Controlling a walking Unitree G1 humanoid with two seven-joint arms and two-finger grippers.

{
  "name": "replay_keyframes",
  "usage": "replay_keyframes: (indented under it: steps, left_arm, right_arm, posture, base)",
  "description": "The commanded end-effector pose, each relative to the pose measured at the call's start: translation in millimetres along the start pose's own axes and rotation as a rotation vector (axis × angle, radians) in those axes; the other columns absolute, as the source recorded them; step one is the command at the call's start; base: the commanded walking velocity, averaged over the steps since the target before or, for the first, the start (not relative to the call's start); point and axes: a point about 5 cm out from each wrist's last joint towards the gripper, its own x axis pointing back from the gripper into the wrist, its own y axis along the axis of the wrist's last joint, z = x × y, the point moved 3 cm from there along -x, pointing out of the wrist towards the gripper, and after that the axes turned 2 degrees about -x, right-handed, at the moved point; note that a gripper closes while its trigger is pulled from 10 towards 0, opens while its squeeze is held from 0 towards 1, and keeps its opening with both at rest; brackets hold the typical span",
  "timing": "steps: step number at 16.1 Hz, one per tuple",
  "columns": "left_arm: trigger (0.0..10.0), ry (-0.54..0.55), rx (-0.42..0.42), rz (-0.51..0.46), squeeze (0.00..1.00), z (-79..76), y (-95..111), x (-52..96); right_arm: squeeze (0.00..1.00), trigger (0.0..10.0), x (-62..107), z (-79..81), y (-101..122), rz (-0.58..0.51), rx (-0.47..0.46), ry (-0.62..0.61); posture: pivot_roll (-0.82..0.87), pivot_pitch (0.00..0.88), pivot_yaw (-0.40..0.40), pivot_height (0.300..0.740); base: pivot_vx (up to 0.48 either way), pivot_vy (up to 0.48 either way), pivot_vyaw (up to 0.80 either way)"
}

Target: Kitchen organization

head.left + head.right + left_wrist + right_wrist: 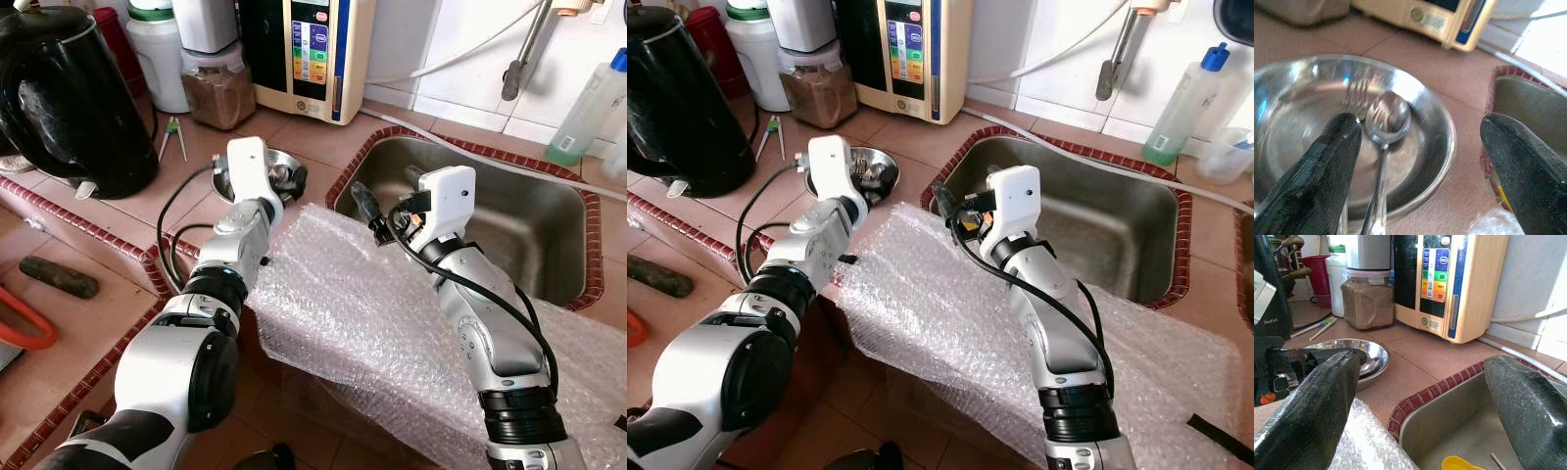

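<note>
A shallow steel bowl sits on the tiled counter to the left of the sink. A spoon and a fork lie inside it. My left gripper hovers just above the bowl, open, one finger over the bowl's inside and the other beyond its rim. My right gripper is open at the sink's left rim, above a sheet of bubble wrap, and holds nothing. A small yellow object lies in the sink's bottom.
A black kettle stands at the far left. A jar of brown powder and a cream water machine stand along the back wall. A clear bottle is behind the sink. Green-tipped tongs lie near the kettle.
</note>
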Motion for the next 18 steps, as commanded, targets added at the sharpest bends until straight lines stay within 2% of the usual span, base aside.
replay_keyframes:
  steps: [1, 2, 4, 8, 10, 13, 18]
  left_arm:
    - [10.0, -0.014, 0.02, 0.003, 0.93, -6.0, 7.9, -2.1]
    - [10.0, -0.014, 0.043, 0.029, 0.23, -6.4, 3.8, -2.3]
    - [10.0, -0.029, 0.038, 0.046, 0.0, -7.8, 1.6, -2.4]
    - [10.0, -0.049, 0.006, 0.115, 0.0, -6.5, -6.6, -1.8]
    - [10.0, -0.027, -0.023, 0.136, 0.0, 4.2, -8.7, -0.9]
    - [10.0, -0.02, -0.031, 0.142, 0.0, 12.3, -6.5, -0.3]
    - [10.0, -0.072, -0.069, 0.191, 0.0, 14.0, -6.9, 0.9]
  right_arm:
    - [0.0, 10.0, 1.7, 1.2, 3.2, -0.009, 0.005, 0.0]
    - [0.0, 10.0, 1.7, 0.7, 3.1, -0.008, 0.004, -0.002]
    - [0.0, 10.0, 1.5, 0.6, 2.7, -0.006, 0.005, -0.002]
    - [0.0, 10.0, 1.1, 0.8, 1.7, -0.003, 0.004, -0.001]
    - [0.0, 10.0, 1.1, -0.6, 0.9, 0.0, 0.003, -0.006]
    - [0.0, 10.0, 0.7, -1.0, 0.6, 0.001, 0.003, -0.006]
    - [0.0, 10.0, -0.4, -2.8, 1.0, 0.004, 0.009, -0.005]
  posture:
    - [-0.13, 0.066, 0.054, 0.74]
    - [-0.13, 0.066, 0.054, 0.74]
    - [-0.13, 0.066, 0.054, 0.74]
    - [-0.13, 0.065, 0.056, 0.74]
    - [-0.13, 0.065, 0.055, 0.74]
    - [-0.12, 0.063, 0.052, 0.74]
    - [-0.12, 0.061, 0.048, 0.74]
  base:
    - [0.0, 0.0, 0.0]
    - [0.0, 0.0, 0.0]
    - [0.0, 0.0, 0.0]
    - [0.0, 0.0, 0.0]
    - [0.0, 0.0, 0.0]
    - [0.0, 0.0, 0.0]
    - [0.0, 0.0, 0.0]
